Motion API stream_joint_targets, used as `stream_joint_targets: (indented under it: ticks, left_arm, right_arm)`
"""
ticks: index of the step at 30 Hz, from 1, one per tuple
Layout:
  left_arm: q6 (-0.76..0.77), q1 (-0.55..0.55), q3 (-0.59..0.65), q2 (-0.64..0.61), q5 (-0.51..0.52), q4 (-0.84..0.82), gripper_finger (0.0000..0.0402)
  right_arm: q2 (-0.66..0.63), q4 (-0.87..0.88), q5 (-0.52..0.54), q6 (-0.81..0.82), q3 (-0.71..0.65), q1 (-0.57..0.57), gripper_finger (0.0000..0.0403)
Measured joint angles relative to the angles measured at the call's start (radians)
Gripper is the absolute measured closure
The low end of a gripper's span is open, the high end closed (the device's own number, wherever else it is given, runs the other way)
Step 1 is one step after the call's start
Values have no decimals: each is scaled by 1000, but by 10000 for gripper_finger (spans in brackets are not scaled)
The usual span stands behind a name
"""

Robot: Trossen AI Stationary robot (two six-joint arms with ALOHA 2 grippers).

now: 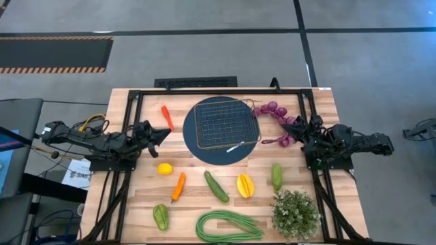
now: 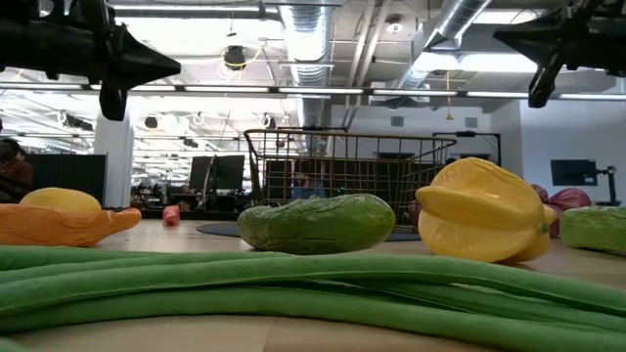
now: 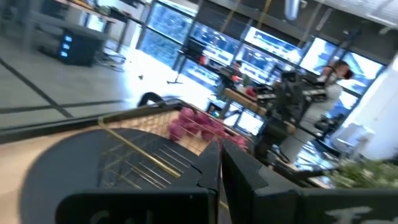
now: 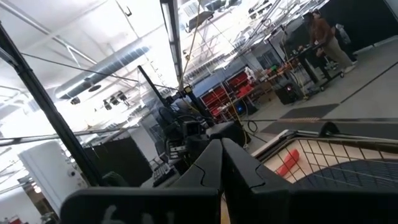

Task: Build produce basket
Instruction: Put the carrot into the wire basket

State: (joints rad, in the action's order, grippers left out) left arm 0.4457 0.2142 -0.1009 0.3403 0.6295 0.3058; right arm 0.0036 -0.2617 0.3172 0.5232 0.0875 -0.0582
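Step in hand: looks like the very start, nothing packed yet. The basket sits empty on a dark blue plate at the back middle of the bench.
Left claw: hangs above the bench just left of the plate, fingers pinched together, holding nothing.
Right claw: same deal on the far side, shut and empty, right over the purple onions.
Produce: all loose on the bench. Red carrot sits left of the basket, lemon and orange carrot in front of the left claw, cucumber mid-front, green pepper and long beans along the front edge.
Next move, my guess: one claw has to open up, drop onto its nearest piece (onions for the right, carrot or lemon for the left), then lift it over the basket rim.
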Motion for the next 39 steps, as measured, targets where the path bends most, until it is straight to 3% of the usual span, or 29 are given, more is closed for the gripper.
stream_joint_targets:
  ticks: [14, 21, 27, 31, 36, 39]
  left_arm:
    - [47, 0, 0, 0, -19, 22, 401]
    - [22, 1, 0, 0, -248, 255, 401]
    - [7, 0, 0, 1, -356, 281, 391]
    - [19, 0, -3, 16, -351, 296, 358]
    - [19, 0, -54, 64, -272, 294, 321]
    - [-54, -8, -107, 104, -250, 280, 310]
  right_arm:
    - [0, -1, 0, 0, 0, 0, 377]
    - [0, -1, -1, 0, 0, 0, 377]
    - [0, -1, -5, 0, 0, 0, 377]
    - [0, -1, -5, 0, 0, 0, 377]
    - [0, -1, -4, 0, 0, 0, 377]
    - [0, -5, -4, 1, 0, 0, 377]
